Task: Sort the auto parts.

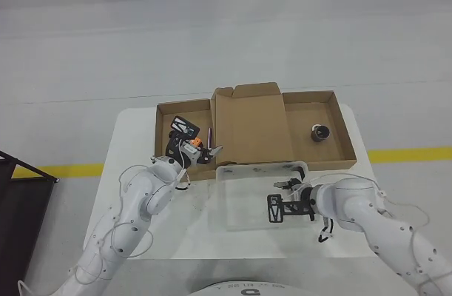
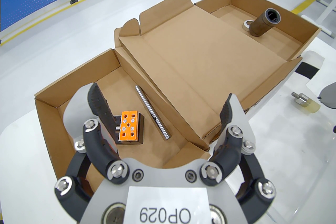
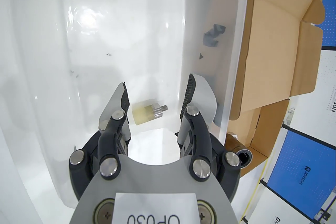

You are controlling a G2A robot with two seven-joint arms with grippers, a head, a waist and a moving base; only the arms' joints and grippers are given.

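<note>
A cardboard box [image 1: 248,126] stands at the far side of the white table [image 1: 137,222]. Its folded flaps form a raised middle panel between two open compartments. A clear plastic tray [image 1: 240,214] sits just in front of the box, its far wall against the cardboard. In the right compartment a brown cylindrical bushing [image 2: 265,21] stands tilted, with a white ring [image 2: 246,24] touching its base. On the floor of the left compartment lie an orange terminal block [image 2: 128,126] on a black base and, just beside it but apart, a steel rod [image 2: 152,112]. A small cream cylinder with a threaded metal stud [image 3: 147,113] lies on its side on the tray floor, stud toward the tray wall nearest the box. In the right wrist view it shows between the two fingers of the right gripper [image 3: 157,82], though lying below the fingertips and touching neither pad. That gripper hangs inside the tray with its jaws spread moderately and nothing in them. The left gripper [image 2: 161,93] hangs over the near edge of the left compartment with the block below one finger. Its jaws are spread wide and hold nothing.
</note>
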